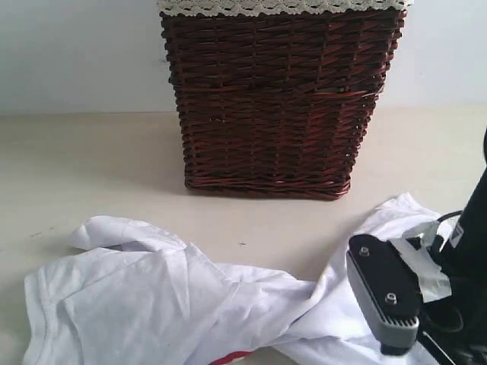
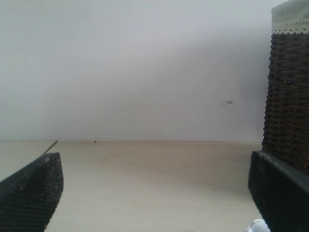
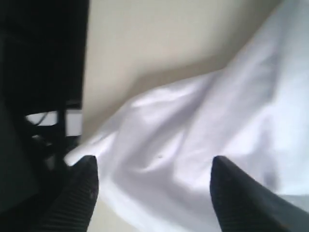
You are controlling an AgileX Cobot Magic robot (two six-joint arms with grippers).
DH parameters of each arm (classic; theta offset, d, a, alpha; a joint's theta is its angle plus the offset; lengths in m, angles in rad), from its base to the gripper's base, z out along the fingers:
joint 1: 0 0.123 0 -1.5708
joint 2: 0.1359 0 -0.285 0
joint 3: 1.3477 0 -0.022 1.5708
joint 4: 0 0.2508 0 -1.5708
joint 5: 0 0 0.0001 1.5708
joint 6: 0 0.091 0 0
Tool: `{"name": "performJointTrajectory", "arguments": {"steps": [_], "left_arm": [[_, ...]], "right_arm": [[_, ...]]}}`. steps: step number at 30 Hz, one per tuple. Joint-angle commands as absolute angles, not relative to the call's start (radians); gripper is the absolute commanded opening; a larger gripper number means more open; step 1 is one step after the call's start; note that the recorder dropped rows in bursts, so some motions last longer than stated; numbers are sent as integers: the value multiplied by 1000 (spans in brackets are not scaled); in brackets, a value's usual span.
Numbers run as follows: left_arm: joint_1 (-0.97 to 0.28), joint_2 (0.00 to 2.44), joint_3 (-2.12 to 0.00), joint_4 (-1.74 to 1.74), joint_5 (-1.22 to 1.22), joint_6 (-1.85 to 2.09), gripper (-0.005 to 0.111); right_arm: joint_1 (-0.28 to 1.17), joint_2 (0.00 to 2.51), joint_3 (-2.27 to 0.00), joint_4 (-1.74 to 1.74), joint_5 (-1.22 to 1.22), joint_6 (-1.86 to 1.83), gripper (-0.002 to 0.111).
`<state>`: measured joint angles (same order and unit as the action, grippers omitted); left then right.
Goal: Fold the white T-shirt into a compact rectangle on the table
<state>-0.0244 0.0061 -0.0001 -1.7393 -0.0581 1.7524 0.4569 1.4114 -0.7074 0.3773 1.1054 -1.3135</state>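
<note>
The white T-shirt lies crumpled and spread along the front of the table, and a bit of red lettering shows at its lower edge. My right arm hangs over the shirt's right end. In the right wrist view my right gripper is open, its dark fingers wide apart just above wrinkled white cloth, with nothing pinched. My left gripper is open over bare table, holds nothing, and is out of the exterior view.
A tall dark brown wicker basket with a lace-trimmed liner stands at the back centre, just behind the shirt. The left wrist view shows it close beside one finger. A pale wall rises behind the table.
</note>
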Motion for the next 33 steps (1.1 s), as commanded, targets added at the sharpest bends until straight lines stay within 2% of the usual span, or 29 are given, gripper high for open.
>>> {"name": "performJointTrajectory", "arguments": {"steps": [1, 2, 3, 4, 5, 6, 9, 11, 13, 17, 19, 22, 26, 33], "left_arm": [[-22, 0, 0, -1744, -55, 1753, 105], [-22, 0, 0, -1744, -55, 1753, 105], [-22, 0, 0, -1744, -55, 1753, 105], [-22, 0, 0, -1744, -55, 1753, 105], [-22, 0, 0, -1744, -55, 1753, 105], [-22, 0, 0, -1744, -55, 1753, 105], [-22, 0, 0, -1744, -55, 1753, 105], [-22, 0, 0, -1744, -55, 1753, 105], [-22, 0, 0, -1744, -55, 1750, 105], [-22, 0, 0, -1744, -55, 1750, 105], [-22, 0, 0, -1744, -55, 1750, 105], [-22, 0, 0, -1744, -55, 1752, 105], [-22, 0, 0, -1744, -55, 1752, 105], [-22, 0, 0, -1744, -55, 1750, 105]], "right_arm": [[453, 1169, -704, 321, 756, -1322, 62], [453, 1106, -704, 276, 671, -1286, 56], [453, 1033, -704, 165, 626, -1144, 38], [453, 983, -704, 100, 635, -1036, 25], [453, 913, -704, 21, 682, -877, 3], [453, 884, -704, -10, 703, -769, 0], [442, 780, -704, -46, 742, -468, 0], [400, 703, -691, 24, 678, -326, 0], [360, 605, -638, 55, 488, -281, 0], [310, 408, -448, 58, -47, -231, 0], [290, 327, -360, 58, -152, -234, 3], [267, 209, -244, 84, -129, -234, 8], [259, 95, -124, 77, -24, -242, 9], [259, 35, -89, 77, 107, -240, 9]]}}
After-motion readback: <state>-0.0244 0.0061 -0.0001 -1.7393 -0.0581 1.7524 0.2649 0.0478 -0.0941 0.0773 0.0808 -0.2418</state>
